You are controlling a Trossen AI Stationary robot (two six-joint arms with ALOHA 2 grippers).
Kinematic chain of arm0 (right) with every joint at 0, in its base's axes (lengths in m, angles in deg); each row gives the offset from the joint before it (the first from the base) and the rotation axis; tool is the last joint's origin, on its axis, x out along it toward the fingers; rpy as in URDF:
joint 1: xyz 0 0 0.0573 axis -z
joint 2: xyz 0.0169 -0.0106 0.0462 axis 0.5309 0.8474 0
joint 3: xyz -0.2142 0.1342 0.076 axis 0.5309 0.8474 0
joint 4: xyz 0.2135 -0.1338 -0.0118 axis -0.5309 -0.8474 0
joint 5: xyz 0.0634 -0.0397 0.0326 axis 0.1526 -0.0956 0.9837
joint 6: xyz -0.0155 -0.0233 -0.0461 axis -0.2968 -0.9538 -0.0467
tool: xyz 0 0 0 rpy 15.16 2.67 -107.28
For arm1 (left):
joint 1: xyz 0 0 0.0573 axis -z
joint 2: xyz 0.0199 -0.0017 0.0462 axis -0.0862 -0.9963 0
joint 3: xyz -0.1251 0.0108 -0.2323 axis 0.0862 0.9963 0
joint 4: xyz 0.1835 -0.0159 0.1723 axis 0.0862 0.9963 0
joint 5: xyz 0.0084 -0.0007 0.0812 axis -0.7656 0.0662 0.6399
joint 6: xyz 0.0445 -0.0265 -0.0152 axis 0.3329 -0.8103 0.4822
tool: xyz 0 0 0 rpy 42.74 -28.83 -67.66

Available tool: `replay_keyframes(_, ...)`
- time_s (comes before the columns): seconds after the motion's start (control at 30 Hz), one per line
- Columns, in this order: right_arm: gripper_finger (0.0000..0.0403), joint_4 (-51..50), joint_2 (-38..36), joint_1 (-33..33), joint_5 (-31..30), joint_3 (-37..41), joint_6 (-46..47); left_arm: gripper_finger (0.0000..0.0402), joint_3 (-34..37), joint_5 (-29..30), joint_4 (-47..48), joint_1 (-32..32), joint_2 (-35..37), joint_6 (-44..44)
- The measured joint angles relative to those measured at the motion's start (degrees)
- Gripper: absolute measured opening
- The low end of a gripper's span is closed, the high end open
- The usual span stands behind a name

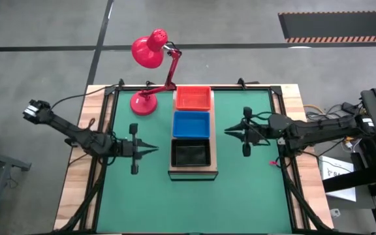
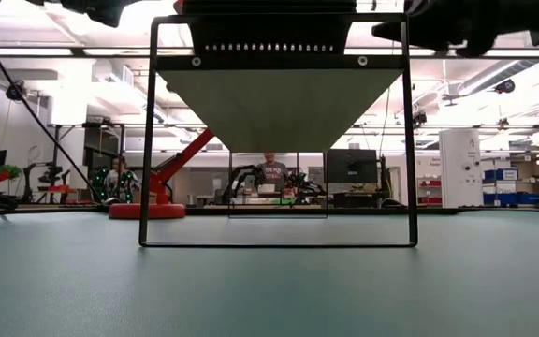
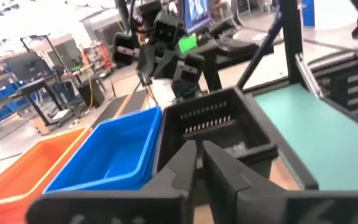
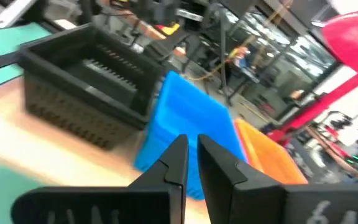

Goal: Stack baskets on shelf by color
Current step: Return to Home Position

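Observation:
Three baskets sit in a row on the light-wood shelf [image 1: 192, 173] at the table's middle: red-orange [image 1: 193, 98] at the far end, blue [image 1: 191, 124] in the middle, black [image 1: 190, 154] at the near end. My left gripper [image 1: 155, 149] hovers shut just left of the black basket, pointing at it. Its wrist view shows the black basket [image 3: 229, 118], blue basket [image 3: 114, 155] and red-orange basket [image 3: 30, 168] past the gripper [image 3: 197, 152]. My right gripper [image 1: 226, 131] is shut to the right of the blue basket. Its wrist view shows the blue basket [image 4: 185, 124] ahead of the gripper [image 4: 192, 146].
A red desk lamp [image 1: 150, 52] stands with its base [image 1: 143, 103] on the mat's far left, beside the red-orange basket. Green mat [image 1: 253, 196] lies bare on both sides of the shelf. A black frame [image 2: 148, 131] rises in the low view; a person [image 2: 271, 171] sits far behind.

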Motion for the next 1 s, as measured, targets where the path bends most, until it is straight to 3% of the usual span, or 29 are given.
replay_keyframes(0.4,0.0027,-0.03,-6.93,5.14,2.91,5.76,1.73,0.0,0.98,-7.17,11.76,-9.57,8.57,-0.04)
replay_keyframes(0.77,0.0027,0.1,-18.51,7.72,3.27,12.57,2.28,0.0,13.53,-8.59,10.83,-12.75,23.0,-2.89)
replay_keyframes(1.0,0.0027,-0.19,-27.77,7.72,3.05,16.45,2.03,0.0,20.82,-8.51,10.41,-12.75,37.14,-3.1)
